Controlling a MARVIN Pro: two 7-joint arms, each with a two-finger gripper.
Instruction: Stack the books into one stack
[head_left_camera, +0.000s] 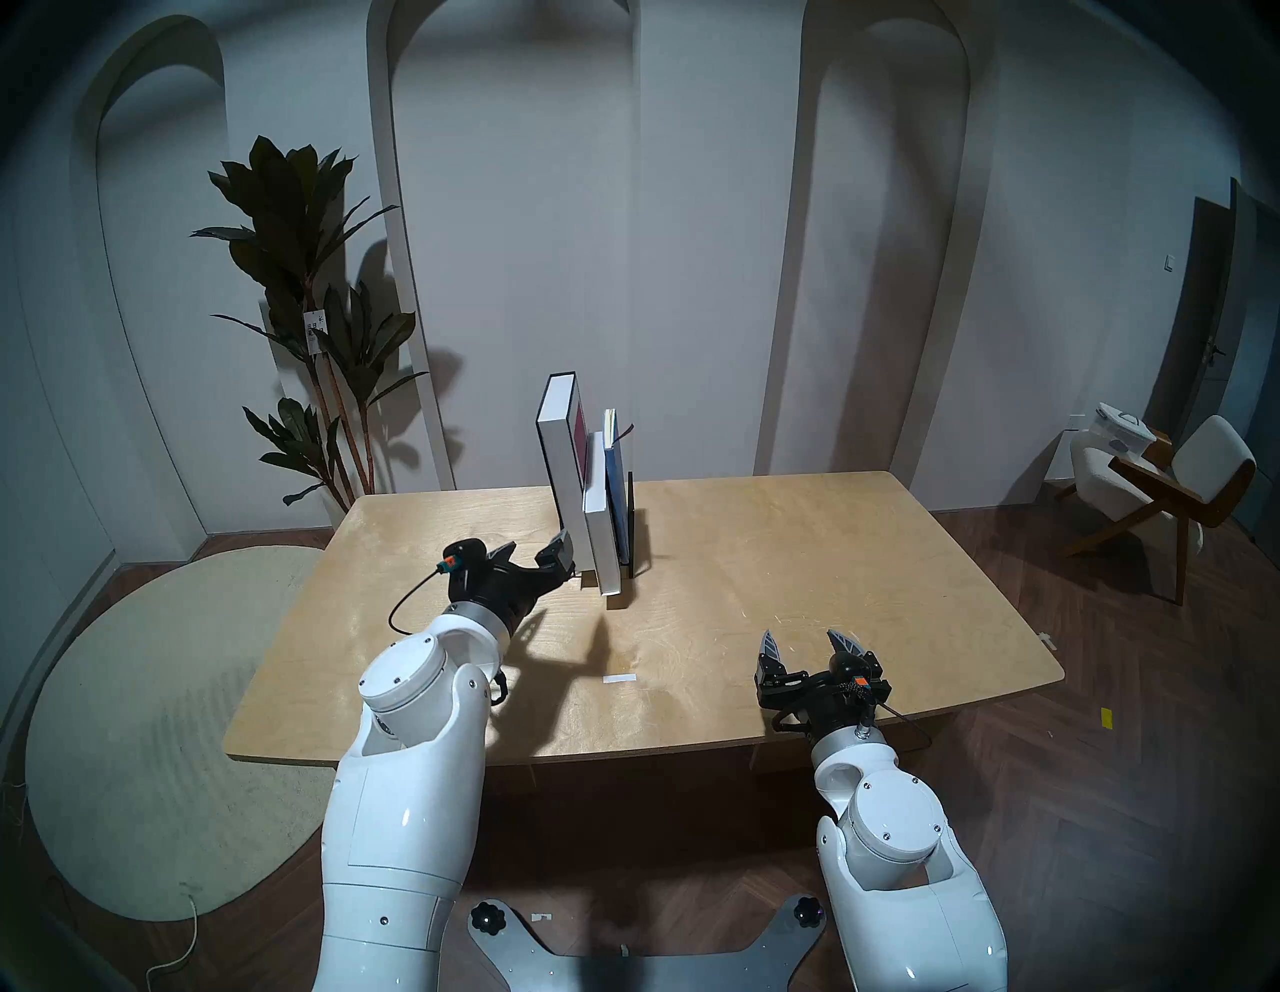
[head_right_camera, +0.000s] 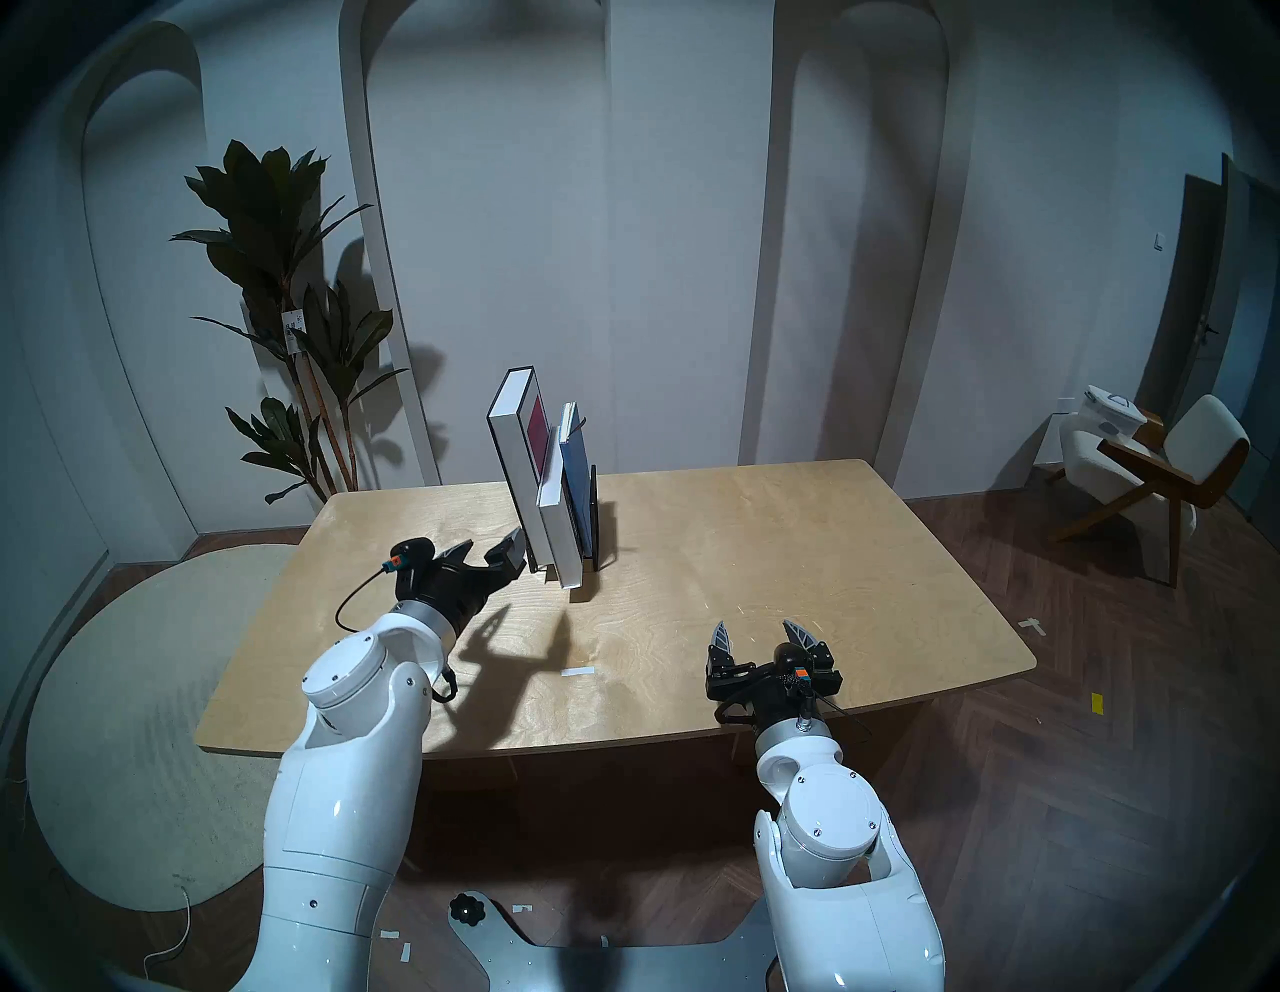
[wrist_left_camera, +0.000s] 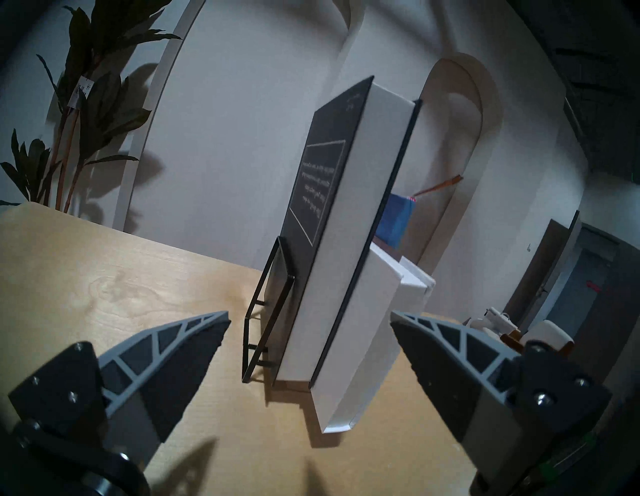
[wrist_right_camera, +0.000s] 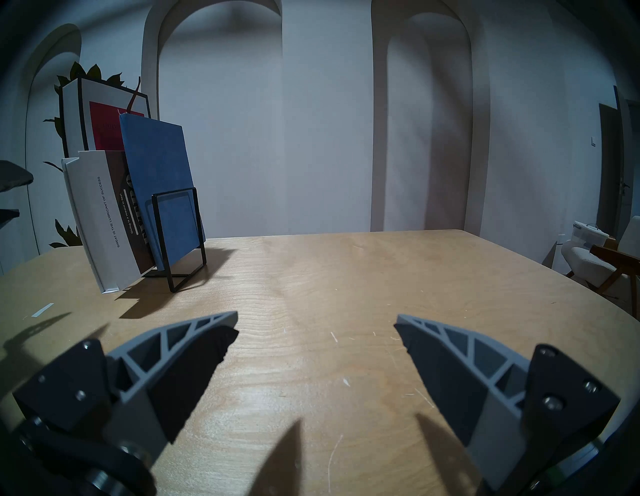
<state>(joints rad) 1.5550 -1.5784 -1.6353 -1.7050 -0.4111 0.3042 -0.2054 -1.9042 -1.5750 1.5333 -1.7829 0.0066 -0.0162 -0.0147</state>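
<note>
rack (wrist_right_camera: 180, 242): frame centre-left, holds black book (wrist_left_camera: 322, 194), brown book (wrist_right_camera: 114, 221), blue book (wrist_right_camera: 159, 173), upright
left gripper (wrist_left_camera: 311, 332): spread, empty
right gripper (wrist_right_camera: 317, 329): spread, empty

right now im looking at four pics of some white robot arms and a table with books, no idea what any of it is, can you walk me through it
It is a two-armed robot. The two wide pictures come from cameras on its head, looking down at a wooden table. The other two come from cameras on each wrist, so the grey fingers at the bottom corners are that arm's own.

Three books stand upright in a black wire rack: a thick black book, a brown-covered book with a white spine and a thin blue book.

The left gripper is open, close to the black book, holding nothing. The right gripper is open and empty too, over bare table.
</note>
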